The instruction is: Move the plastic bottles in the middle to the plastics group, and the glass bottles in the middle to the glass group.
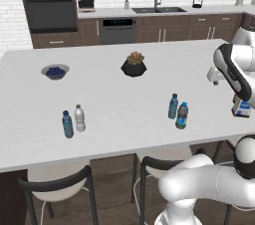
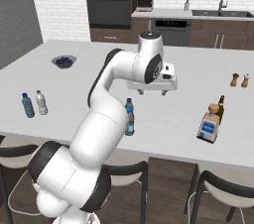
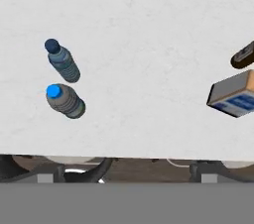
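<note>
Cork-stoppered bottle (image 2: 209, 125) stands just beside brown bottle (image 2: 220, 108)

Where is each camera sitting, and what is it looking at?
Left base view: behind the arm's left, facing the sink wall over the counter; white arm at right.
Right base view: behind its right; arm at centre.
Hand view: on the hand, looking straight down.
All three share the two blue-capped bottles and the cork-stoppered bottle.
</note>
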